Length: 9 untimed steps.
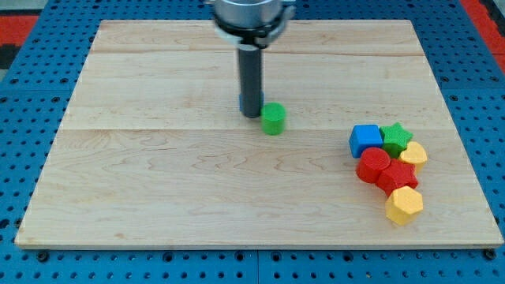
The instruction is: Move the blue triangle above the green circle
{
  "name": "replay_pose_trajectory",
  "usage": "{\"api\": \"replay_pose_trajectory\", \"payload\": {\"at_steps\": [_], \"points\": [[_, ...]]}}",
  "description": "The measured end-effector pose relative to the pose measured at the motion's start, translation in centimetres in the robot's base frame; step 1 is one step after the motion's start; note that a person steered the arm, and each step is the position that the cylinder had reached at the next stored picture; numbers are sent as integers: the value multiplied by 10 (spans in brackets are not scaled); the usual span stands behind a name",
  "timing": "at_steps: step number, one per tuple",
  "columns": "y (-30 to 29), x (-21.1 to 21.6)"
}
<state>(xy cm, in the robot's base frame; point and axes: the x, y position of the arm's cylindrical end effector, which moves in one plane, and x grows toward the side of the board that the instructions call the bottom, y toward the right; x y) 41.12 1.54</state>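
My tip (251,115) is resting on the wooden board (158,189), a little above the board's middle, just to the view's left of the green circle (273,118) and close against it; whether they are touching I cannot tell. The rod is standing upright, running up to the arm's grey collar (251,16) at the view's top. No fingers on this rig, only the bare rod, so nothing is being gripped or let go.

A thin sliver of blue (241,102) is peeking out from behind the rod's left edge, just above the tip. Likely the blue triangle, but the rod is hiding its shape, so I cannot say for sure. It is lying to the view's left of the green circle and slightly higher.

Well apart, at the view's right, a tight cluster is sitting: blue cube (365,140), green star (395,136) just right of it, a yellow block (413,154), two red blocks (372,166) (397,178) pressed together, and a yellow hexagon (404,205) at the cluster's bottom

The board is lying on a blue pegboard (31,95)
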Motion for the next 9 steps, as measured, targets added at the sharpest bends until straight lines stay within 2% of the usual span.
{"api": "replay_pose_trajectory", "payload": {"at_steps": [2,3,4,5,6,7,9], "points": [[69,33],[23,6],[-75,-12],[-122,-32],[-64,-61],[-4,-23],[2,-69]]}}
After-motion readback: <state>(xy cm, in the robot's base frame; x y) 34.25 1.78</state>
